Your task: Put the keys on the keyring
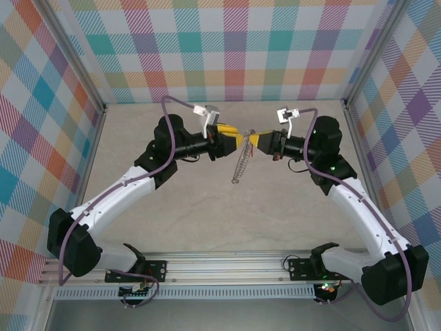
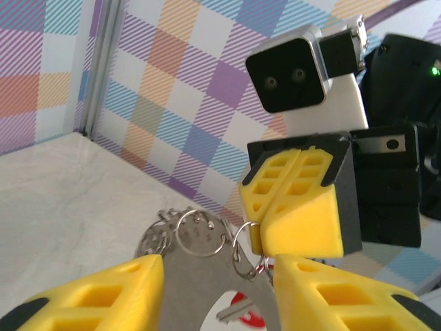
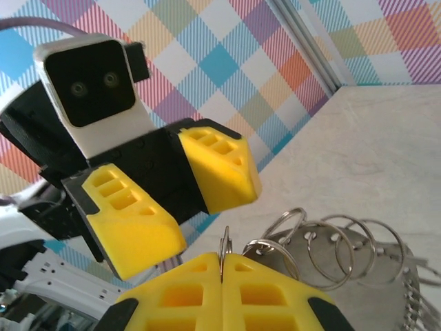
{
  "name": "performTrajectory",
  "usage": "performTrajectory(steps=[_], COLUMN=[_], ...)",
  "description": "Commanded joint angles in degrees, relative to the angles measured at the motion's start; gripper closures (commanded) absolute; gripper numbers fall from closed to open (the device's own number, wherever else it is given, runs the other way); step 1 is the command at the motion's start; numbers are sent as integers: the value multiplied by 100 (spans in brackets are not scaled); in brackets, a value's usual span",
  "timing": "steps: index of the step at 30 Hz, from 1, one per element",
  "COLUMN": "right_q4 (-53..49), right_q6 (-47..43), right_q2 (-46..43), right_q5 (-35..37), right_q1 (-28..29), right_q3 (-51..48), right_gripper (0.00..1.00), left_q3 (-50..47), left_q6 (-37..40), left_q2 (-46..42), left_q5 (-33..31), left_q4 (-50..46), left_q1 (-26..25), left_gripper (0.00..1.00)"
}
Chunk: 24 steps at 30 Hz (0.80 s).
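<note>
Nearest the bottom of the top view, the left arm (image 1: 117,196) and right arm (image 1: 358,207) rise from their bases and lean inward over the pale table (image 1: 207,227), meeting nose to nose above its middle. The left gripper (image 1: 234,136) is released: in its own wrist view the two yellow fingers (image 2: 103,296) stand wide apart at the lower edge, and the right wrist view shows the gap between them holding nothing. Just past those fingers sits the keyring (image 2: 200,238), a grey hoop edged with silver loops, and low in its opening hang the keys (image 2: 249,318), a small silver key with a red tag; I cannot tell whether it is hooked to a loop. The right gripper (image 2: 265,227) is clenched, its fingers pressed flat together on one thin loop of the keyring, seen edge-on in the seam of its own fingers (image 3: 275,289). From above, the keyring dangles below the two grippers like a short chain, clear of the table. Behind everything stands the checked wall (image 1: 234,48).
</note>
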Motion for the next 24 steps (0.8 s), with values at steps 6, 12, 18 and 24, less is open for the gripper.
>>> performTrajectory(steps=[6,12,18,24], right_q4=[-1471,-1803,-1745,-1629], right_q6=[-1623,-1844,-1755,-1643], right_q2=[358,718,864,898], right_q5=[-418,-1125,-1477,-1617], right_q1=[-223,-340,-359,-360], right_q3=[836,1210,1281,1219], right_gripper=[100,100,100,100], left_q3=[1422,2431,3043,3366], left_q6=[1387,2167,2493,2500], left_q2=[217,850,1328,1639], left_q5=[1152,1828,1978,2206], left_q4=[-2284,-3753,-4377,-4522], left_q1=[264,389,463,512], left_gripper=[50,71,65,65])
